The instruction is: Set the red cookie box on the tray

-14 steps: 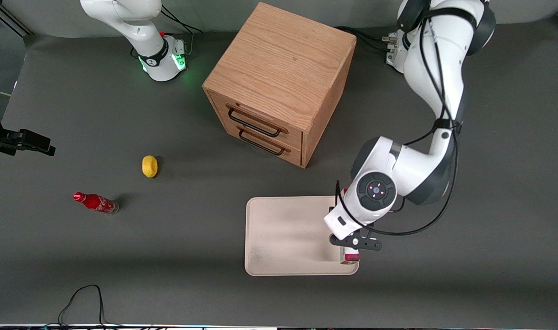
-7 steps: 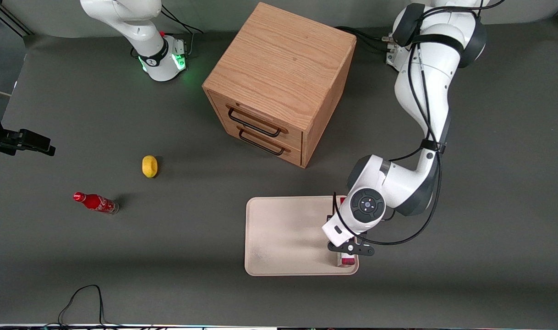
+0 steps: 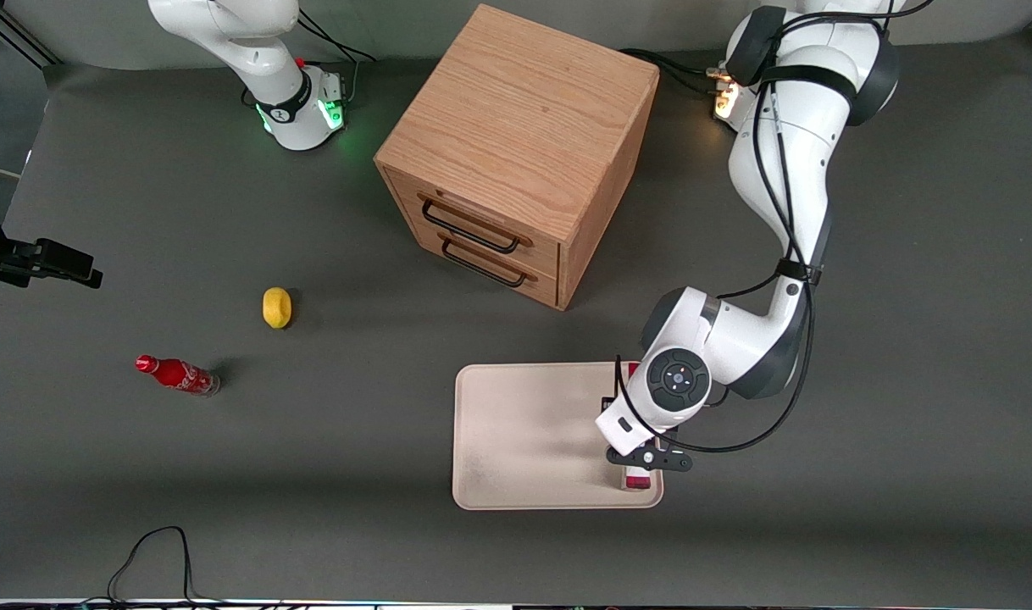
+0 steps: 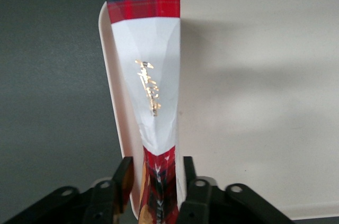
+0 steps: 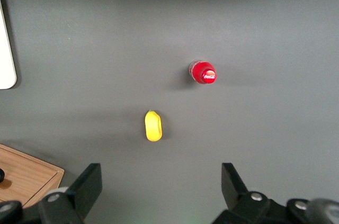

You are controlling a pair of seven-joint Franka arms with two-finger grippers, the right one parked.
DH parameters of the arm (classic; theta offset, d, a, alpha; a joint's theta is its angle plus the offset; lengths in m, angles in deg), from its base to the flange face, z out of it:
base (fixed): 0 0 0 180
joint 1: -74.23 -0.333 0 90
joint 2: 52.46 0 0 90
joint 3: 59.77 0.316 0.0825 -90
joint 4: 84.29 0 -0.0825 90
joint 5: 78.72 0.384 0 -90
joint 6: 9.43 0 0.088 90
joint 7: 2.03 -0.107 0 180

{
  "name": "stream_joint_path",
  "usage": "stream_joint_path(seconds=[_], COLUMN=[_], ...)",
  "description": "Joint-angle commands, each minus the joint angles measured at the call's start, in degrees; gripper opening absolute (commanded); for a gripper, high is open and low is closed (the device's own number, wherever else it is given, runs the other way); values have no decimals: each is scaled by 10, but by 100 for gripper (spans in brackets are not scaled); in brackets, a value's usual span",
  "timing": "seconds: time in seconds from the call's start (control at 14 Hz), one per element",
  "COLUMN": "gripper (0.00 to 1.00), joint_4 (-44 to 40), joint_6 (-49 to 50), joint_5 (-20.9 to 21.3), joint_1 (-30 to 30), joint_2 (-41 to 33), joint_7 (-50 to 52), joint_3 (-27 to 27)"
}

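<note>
The red cookie box (image 4: 151, 75), red tartan with a white middle and gold print, stands on its narrow edge on the pale cream tray (image 4: 254, 102), along the rim at the working arm's end. In the front view only its ends show, one nearer the camera (image 3: 637, 484), under the wrist. My left gripper (image 4: 154, 168) straddles the box's middle. Its fingers (image 4: 124, 173) stand a little apart from the box sides, with a sliver of tray rim showing between one finger and the box. In the front view the gripper (image 3: 643, 462) sits low over the tray (image 3: 524, 432).
A wooden two-drawer cabinet (image 3: 516, 152) stands farther from the camera than the tray. A yellow lemon (image 3: 276, 307) and a small red bottle (image 3: 177, 374) lie toward the parked arm's end. A black cable (image 3: 156, 551) loops at the table's front edge.
Over the last second the left arm came down and lowered the box onto the tray. In the last half second it has hardly moved.
</note>
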Motion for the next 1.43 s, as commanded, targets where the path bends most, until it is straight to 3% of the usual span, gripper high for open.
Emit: stream_joint_path(seconds=[0.0, 0.29, 0.86, 1.14, 1.36], gripper=[100, 100, 100, 100, 100], joint_4=[10, 3, 6, 36, 106], joint_6=[6, 69, 237, 293, 292], joint_5=[7, 7, 9, 5, 2], joint_1=[4, -1, -6, -46, -95], joint_2=[-24, -78, -281, -340, -392], joint_7=[19, 20, 5, -44, -80], joint_3=[5, 5, 5, 5, 3])
